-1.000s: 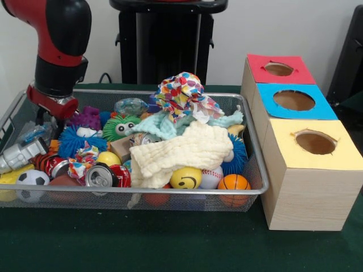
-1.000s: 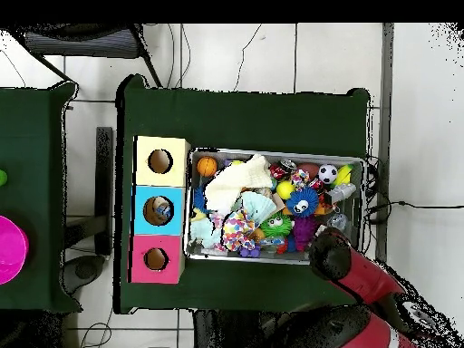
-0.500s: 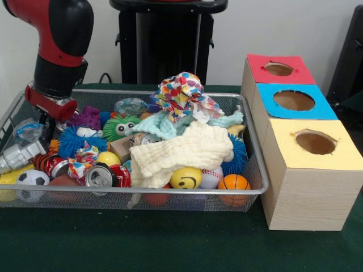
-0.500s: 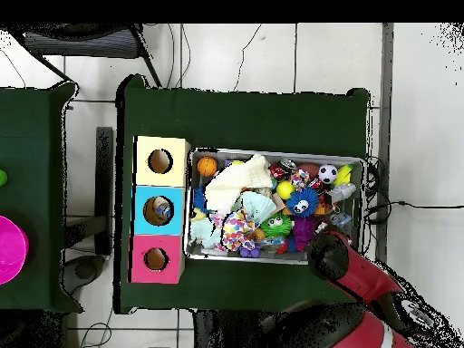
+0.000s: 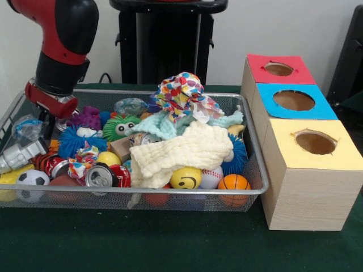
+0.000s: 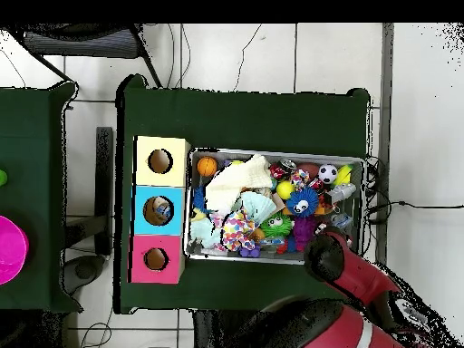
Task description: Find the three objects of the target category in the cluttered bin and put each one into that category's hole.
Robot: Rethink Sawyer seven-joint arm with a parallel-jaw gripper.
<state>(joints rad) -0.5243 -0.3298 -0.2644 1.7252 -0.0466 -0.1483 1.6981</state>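
A wire mesh bin [image 5: 170, 191] holds a jumble of balls, cans, cloths and spiky toys. My gripper [image 5: 46, 121] hangs under the red wrist over the bin's left end. It looks shut on a crumpled clear plastic piece [image 5: 26, 129], which hangs just above a silver bottle [image 5: 20, 154]. In the overhead view the arm [image 6: 326, 256] covers the gripper at the bin's lower right corner. To the right of the bin stand three boxes with holes: red [image 5: 278, 69], blue [image 5: 294, 100] and yellow [image 5: 315, 141]. Something lies inside the blue hole [image 6: 159, 210].
A cream cloth [image 5: 181, 153] and a spotted cloth [image 5: 181, 90] are piled mid-bin. Along the front are a red can [image 5: 103, 175], a soccer ball [image 5: 31, 181], a yellow smiley ball [image 5: 186, 177], a baseball [image 5: 211, 177] and a basketball [image 5: 233, 182]. A blue spiky toy [image 5: 76, 140] sits beside the gripper.
The wrist has risen slightly and shifted left. The clear plastic piece has moved up and left with it, off the silver bottle.
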